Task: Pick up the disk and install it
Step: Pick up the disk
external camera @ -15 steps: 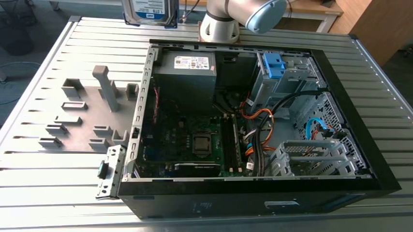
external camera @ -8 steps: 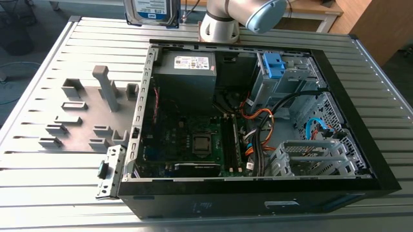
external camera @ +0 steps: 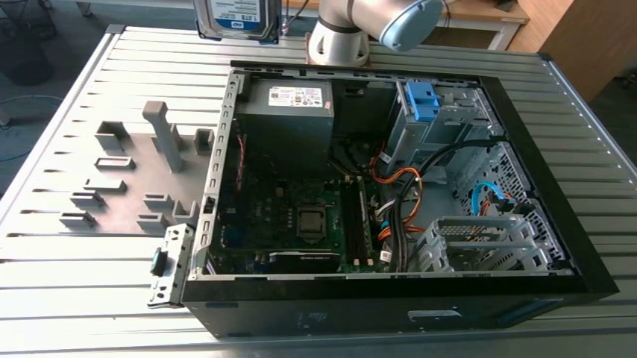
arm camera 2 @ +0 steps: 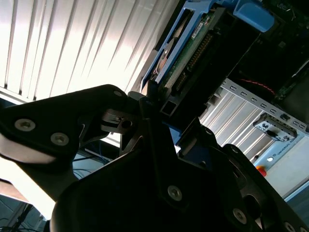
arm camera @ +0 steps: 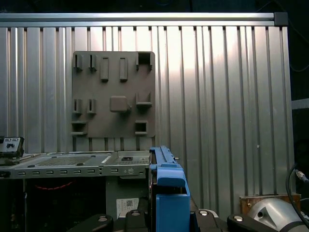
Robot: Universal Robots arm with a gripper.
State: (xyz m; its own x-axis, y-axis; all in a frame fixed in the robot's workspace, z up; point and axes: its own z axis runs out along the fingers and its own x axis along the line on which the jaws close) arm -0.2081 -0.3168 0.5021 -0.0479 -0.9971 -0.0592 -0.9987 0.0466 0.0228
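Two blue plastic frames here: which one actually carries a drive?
The one gripped in the claw: its blue rails flank the disk. The blue bracket inside the computer case looks bare.

A ribbed silver aluminium desk spans the scene, and its slats catch bright glare in the second wrist view. Beyond its far edge stands light-brown wooden furniture. At the exterior view's left lies grey floor with a dark round shape, possibly a bin.
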